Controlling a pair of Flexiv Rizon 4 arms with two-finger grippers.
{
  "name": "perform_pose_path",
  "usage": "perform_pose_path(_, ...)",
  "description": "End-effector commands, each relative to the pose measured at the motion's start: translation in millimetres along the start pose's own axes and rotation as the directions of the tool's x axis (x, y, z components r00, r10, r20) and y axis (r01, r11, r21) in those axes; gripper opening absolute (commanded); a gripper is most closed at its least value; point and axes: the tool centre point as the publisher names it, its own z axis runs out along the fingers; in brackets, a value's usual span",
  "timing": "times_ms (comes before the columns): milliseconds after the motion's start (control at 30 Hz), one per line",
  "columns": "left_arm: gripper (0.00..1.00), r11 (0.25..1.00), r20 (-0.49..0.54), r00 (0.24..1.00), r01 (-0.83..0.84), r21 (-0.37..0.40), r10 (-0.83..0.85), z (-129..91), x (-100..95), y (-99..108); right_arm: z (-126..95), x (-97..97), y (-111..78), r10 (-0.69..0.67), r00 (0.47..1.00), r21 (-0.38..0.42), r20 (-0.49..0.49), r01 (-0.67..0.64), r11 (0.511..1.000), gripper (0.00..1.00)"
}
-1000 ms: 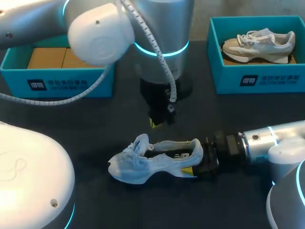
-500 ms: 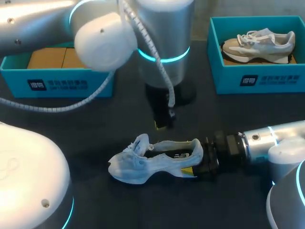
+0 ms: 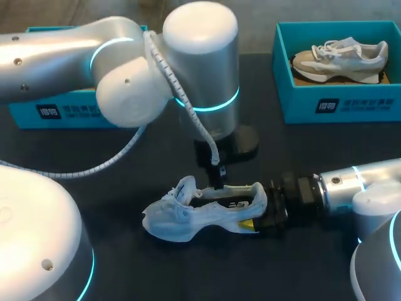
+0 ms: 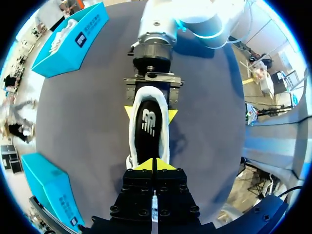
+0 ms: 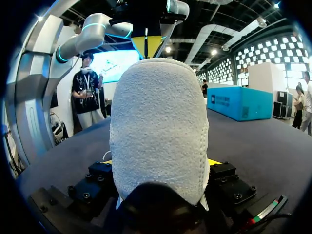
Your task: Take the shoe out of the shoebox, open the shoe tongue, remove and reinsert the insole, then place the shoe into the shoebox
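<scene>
Sneaker of pale blue-white fabric [image 3: 188,216] stands upright on the dark grey tabletop [image 3: 326,150], lengthwise across it, toe toward my left. The right gripper [image 3: 257,221] clamps its heel from both sides. The left gripper [image 4: 156,165] hangs over its opening, yellow tips pressed together, nothing visibly held. A teal cardboard shoebox [image 3: 62,113] sits far left and a second teal shoebox [image 3: 338,106] far right.

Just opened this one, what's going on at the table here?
The right gripper is shut on the heel of a pale shoe lying on the table. The left gripper, fingers together, hangs right over the shoe's opening, where the insole sits inside. A second shoe lies in the blue box at the far right.
</scene>
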Motion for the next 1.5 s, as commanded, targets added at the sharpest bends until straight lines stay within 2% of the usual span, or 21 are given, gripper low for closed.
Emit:
perform_pose_path(33, 0.00, 0.998, -0.001, 1.000, -0.024, 0.050, 0.024, 11, -0.6, 4, 1, -0.6, -1.5, 0.000, 1.000, 0.002, 0.003, 0.000, 1.000, 0.00)
perform_pose_path(500, 0.00, 0.997, 0.003, 0.998, -0.056, 0.050, 0.056, 11, -0.2, 5, 1, -0.6, -1.5, 0.000, 1.000, 0.002, 0.003, 0.000, 1.000, 0.00)
perform_pose_path(667, 0.00, 0.997, -0.019, 0.998, -0.067, 0.044, 0.068, 34, -10.9, 0, 1, -0.6, -1.5, 0.000, 1.000, 0.002, 0.003, 0.000, 1.000, 0.00)
perform_pose_path(900, 0.00, 0.991, -0.040, 0.992, -0.116, 0.063, 0.119, 52, -22.1, -5, 1, -0.6, -1.5, 0.000, 1.000, 0.002, 0.003, 0.000, 1.000, 0.00)
perform_pose_path(1200, 0.00, 0.983, -0.063, 0.983, -0.169, 0.074, 0.173, 66, -17.9, -13, 1, -0.6, -1.5, 0.000, 1.000, 0.002, 0.003, 0.000, 1.000, 0.00)
perform_pose_path(1500, 0.00, 0.983, -0.095, 0.980, -0.171, 0.063, 0.176, 83, -14.0, -11, 1, -0.6, -1.5, 0.000, 1.000, 0.002, 0.003, 0.000, 1.000, 0.00)
